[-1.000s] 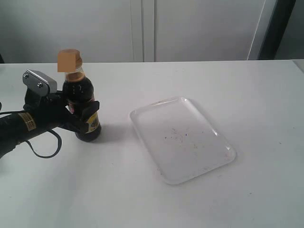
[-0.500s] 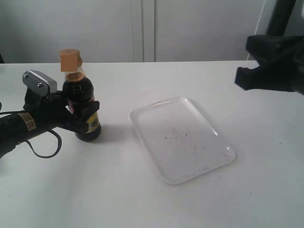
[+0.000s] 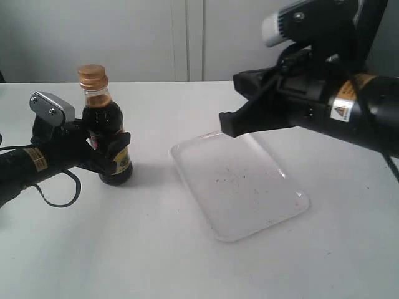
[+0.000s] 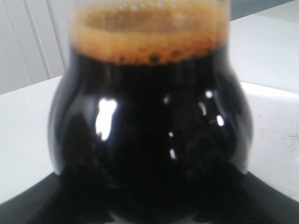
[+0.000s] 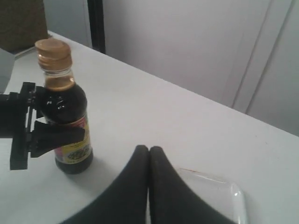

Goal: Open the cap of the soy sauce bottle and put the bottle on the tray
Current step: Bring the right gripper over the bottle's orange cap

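Left gripper (image 3: pixel 109 156) is clamping the bottle (image 3: pixel 105 134) upright at frame left, cap (image 3: pixel 92 76) on; right gripper (image 3: pixel 232 124), fingers pressed together, is now reaching over the tray (image 3: pixel 293 202) toward it.

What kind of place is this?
Probably a robot lab or test bench, not a kitchen: a bare white table, plain pale wall panels, and only a bottle and a tray laid out.

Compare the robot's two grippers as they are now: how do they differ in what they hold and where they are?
The left gripper is clamped around the soy sauce bottle, low on the table; the right gripper holds nothing. The left's fingers are spread by the bottle; the right's are pressed together above the tray. Both are black.
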Available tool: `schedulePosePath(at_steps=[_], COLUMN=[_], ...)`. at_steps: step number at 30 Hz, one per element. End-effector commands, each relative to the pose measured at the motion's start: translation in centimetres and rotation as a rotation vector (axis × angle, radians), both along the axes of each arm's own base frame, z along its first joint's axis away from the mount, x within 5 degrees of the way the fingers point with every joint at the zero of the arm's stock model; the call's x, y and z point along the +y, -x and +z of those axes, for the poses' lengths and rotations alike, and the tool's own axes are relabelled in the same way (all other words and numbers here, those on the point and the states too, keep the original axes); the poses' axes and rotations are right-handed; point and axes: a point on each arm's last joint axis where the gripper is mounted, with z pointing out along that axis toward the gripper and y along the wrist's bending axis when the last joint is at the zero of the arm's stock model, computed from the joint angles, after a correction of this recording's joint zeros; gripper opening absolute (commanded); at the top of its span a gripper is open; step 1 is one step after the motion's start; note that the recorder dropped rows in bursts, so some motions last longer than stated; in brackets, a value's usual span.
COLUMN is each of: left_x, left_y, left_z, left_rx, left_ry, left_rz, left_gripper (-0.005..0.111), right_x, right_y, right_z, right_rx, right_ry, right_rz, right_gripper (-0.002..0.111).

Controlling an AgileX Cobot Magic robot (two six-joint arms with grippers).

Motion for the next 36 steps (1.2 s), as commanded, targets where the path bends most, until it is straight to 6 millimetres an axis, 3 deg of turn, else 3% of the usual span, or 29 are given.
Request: schedulePosePath(at_steps=[1,14,22,36], left_x=[-0.4,-0.4,-0.4,-0.4], left_y=[0.2,0.2,0.2,0.2], left_z=[-0.1,-0.1,-0.1,-0.1], left_rx=[-0.004,-0.004,-0.004,-0.004], left_ry=[-0.009,-0.009,-0.009,-0.009], left_rz=[-0.032,-0.032,-0.032,-0.032], left_gripper=[0.0,0.0,0.0,0.0], right_x=[2.0,7.2,9.4,13.7], right_y=[-0.5,-2.7,-5.6,-8.0], right_z=[0.1,0.1,-0.6,0.5], right_rx=[0.021,0.103,0.229,0.442], right_ry=[0.047,0.123,0.233,0.149], right_rz=[0.049,0.111,0.069,0.146], right_gripper=[0.0,0.0,0.0,0.0])
